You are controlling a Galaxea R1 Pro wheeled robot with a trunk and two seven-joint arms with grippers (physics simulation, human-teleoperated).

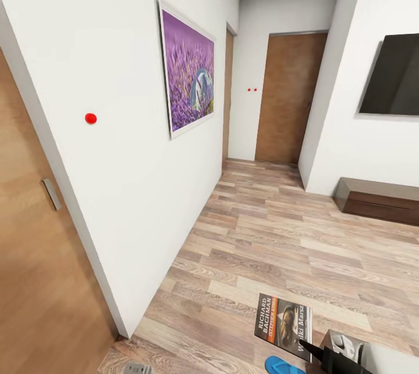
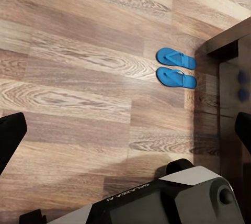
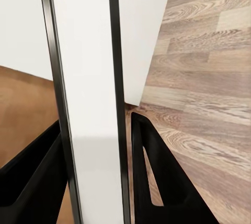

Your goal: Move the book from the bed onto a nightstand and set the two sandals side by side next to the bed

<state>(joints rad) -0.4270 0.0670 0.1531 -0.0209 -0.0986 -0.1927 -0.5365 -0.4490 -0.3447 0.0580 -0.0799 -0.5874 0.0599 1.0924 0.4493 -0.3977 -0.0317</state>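
Holding the book (image 1: 283, 327) edge-on, the right gripper (image 3: 97, 177) is clenched on it, black fingers (image 3: 157, 177) pressing both covers, out over the plank floor (image 1: 279, 234). Both sandals (image 2: 176, 68) sit side by side, just beside a dark wooden frame. Left gripper's spread wide, nothing in it.

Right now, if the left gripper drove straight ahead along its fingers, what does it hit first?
Most likely bare wood plank floor. The left gripper is open with nothing between its fingers. The two sandals lie off that line, beside a dark wooden frame. Depth is unclear.
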